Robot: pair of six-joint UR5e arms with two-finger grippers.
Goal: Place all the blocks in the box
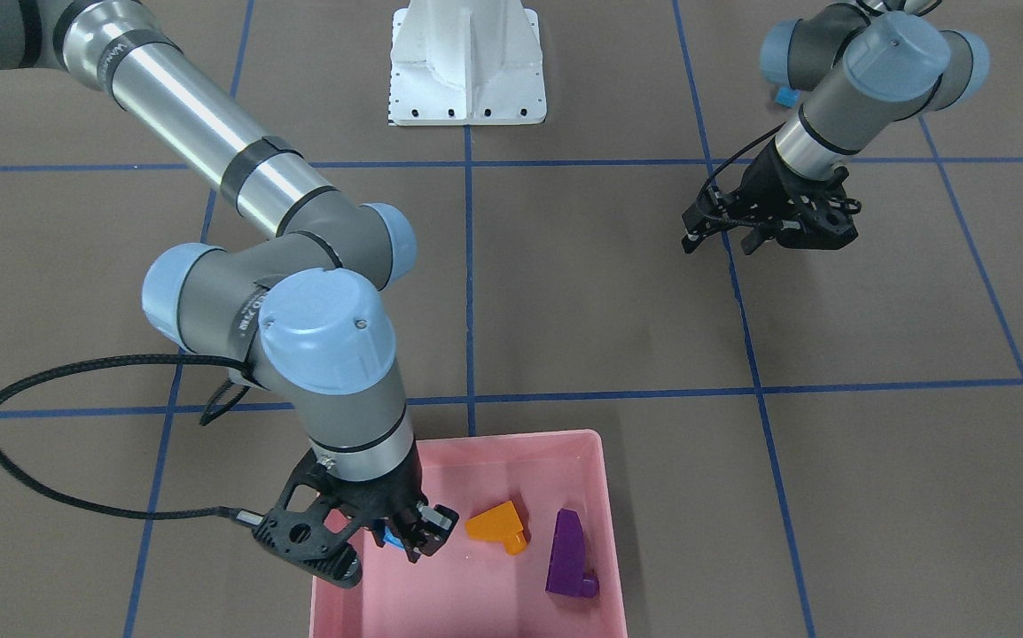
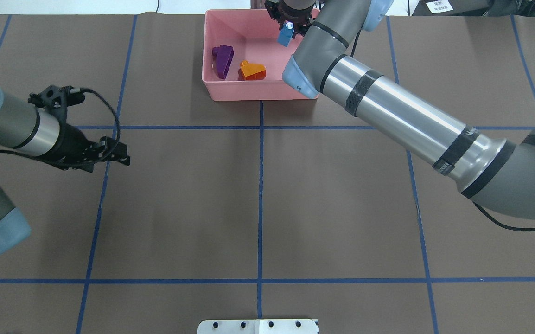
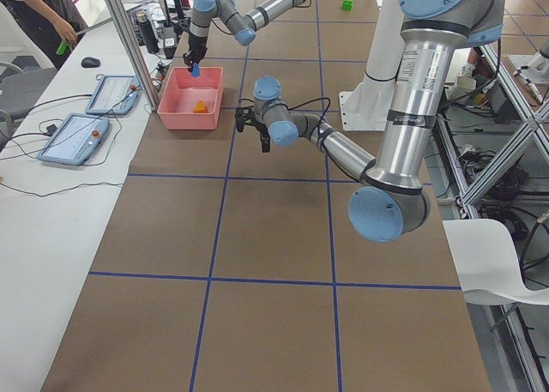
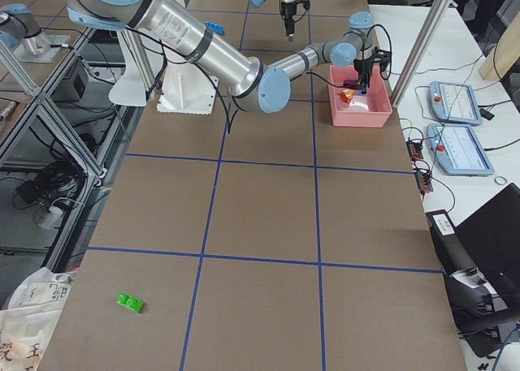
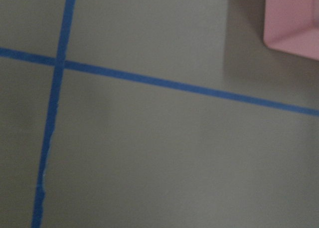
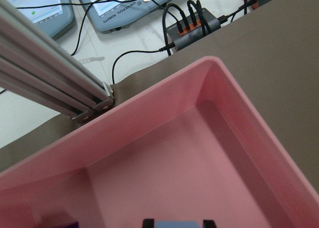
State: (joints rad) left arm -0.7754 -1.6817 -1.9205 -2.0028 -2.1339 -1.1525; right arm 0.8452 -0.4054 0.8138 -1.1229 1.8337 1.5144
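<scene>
My right gripper (image 1: 401, 540) (image 2: 289, 28) is shut on the small blue one-stud cube (image 1: 391, 535) (image 2: 285, 35) and holds it high above the floor of the pink box (image 1: 511, 439) (image 2: 249, 90). The cube's top shows at the bottom of the right wrist view (image 6: 177, 224). The orange sloped brick (image 1: 497, 525) (image 2: 252, 70) and the purple wedge (image 1: 569, 554) (image 2: 223, 60) lie in the box. My left gripper (image 1: 722, 241) (image 2: 121, 155) is open and empty, hovering over bare table. The long blue bar (image 4: 214, 28) and the green brick (image 4: 130, 303) (image 3: 346, 4) lie far from the box.
The white robot base (image 1: 467, 66) stands at the table's middle edge. A corner of the box shows in the left wrist view (image 5: 294, 18). Tablets and cables (image 6: 189, 26) lie beyond the box, with an aluminium post (image 6: 55, 88) beside it.
</scene>
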